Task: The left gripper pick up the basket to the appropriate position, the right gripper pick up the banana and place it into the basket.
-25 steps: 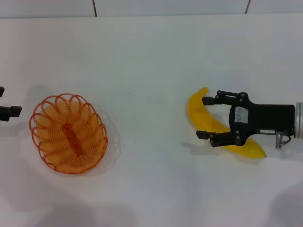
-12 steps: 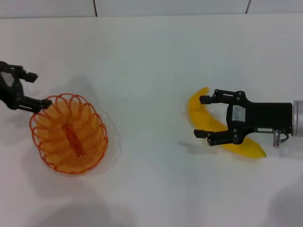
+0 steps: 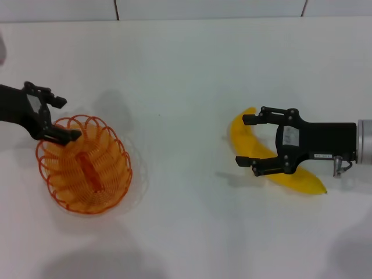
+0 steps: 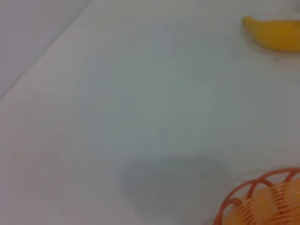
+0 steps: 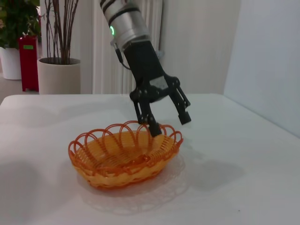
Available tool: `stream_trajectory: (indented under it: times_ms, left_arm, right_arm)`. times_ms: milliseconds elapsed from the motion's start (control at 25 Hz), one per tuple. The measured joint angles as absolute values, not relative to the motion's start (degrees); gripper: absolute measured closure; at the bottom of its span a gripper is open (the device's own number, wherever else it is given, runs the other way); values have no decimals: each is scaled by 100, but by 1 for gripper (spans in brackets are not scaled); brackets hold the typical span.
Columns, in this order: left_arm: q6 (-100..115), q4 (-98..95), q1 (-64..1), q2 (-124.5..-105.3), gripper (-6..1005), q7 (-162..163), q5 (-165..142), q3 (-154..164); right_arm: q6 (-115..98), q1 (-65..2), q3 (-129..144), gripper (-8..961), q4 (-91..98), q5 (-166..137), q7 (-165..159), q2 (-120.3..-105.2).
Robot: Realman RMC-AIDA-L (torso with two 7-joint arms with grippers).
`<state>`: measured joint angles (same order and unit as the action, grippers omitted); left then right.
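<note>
I hold the left gripper, jaws spread, over the far rim of the basket; lower squarely, then close. The right gripper, spread, hovers above the banana on the desk.

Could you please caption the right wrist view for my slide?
Left end effector open, straddling the basket rim on the table.
</note>
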<state>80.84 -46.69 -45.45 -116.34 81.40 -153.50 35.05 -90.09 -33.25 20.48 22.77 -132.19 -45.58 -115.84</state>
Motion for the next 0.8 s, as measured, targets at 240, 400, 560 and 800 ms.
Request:
stream_trajectory:
  times_ms: [240, 400, 560, 800]
  left_arm:
    - [7893, -4503, -4626, -11636, 143, 8294, -15399, 3777]
    - [7890, -4500, -4671, -11643, 142, 8335, -15403, 3789]
    - [7887, -4499, -4673, -11644, 288, 8383, -15411, 3807]
    - [7883, -4499, -4686, -11648, 523, 8437, -15489, 3806]
  right_arm:
    - [-9007, -3331, 2048, 74, 2270, -13219, -4561, -11584]
    - [-9003, -3331, 2048, 74, 2267, -13219, -4562, -11584]
    - [-9000, -3331, 2048, 74, 2267, -13219, -4562, -11584]
    - [-8999, -3331, 2048, 74, 2267, -13219, -4562, -11584]
